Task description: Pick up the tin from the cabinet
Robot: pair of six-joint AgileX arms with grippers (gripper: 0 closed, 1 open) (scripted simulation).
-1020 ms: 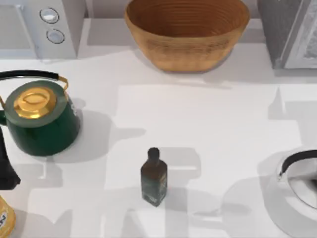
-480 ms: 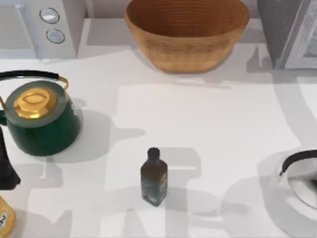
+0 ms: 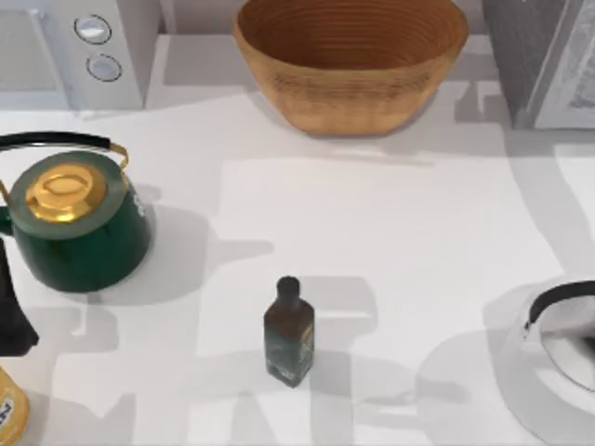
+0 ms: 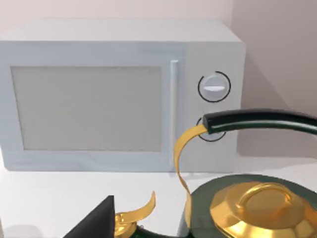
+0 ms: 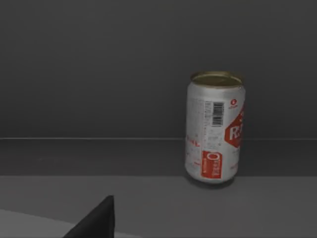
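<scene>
We want the tin [image 5: 215,128]. It is a silver can with red marks and a gold top. It stands upright on a dark shelf inside the cabinet [image 3: 544,60], which sits at the far right of the table. In our right wrist view the tin stands alone, with the dark back wall behind it and bare shelf all around it. Nothing leans on it, so it should be easy to reach from the front.

Our right arm is pointing its camera into the cabinet, and we think that is so we can line up with the tin before we go in. We see a dark corner of our right gripper [image 5: 94,220] at the edge of that view, well apart from the tin. We cannot tell if its fingers are spread or pressed together.

Our left arm waits at the near left of the table, beside the green kettle [image 3: 72,218] with the gold lid. A dark bit of our left gripper [image 4: 94,220] shows in the left wrist view, which faces the white microwave [image 4: 121,94]. We cannot tell its fingers either.

A small dark bottle [image 3: 288,332] stands in the middle of the table, and a big brown basket [image 3: 350,58] sits at the far side. Both are away from the cabinet, so they should not get in our way.

The tin is round and smooth, so we think we must pinch it at the middle to keep it from tipping.
</scene>
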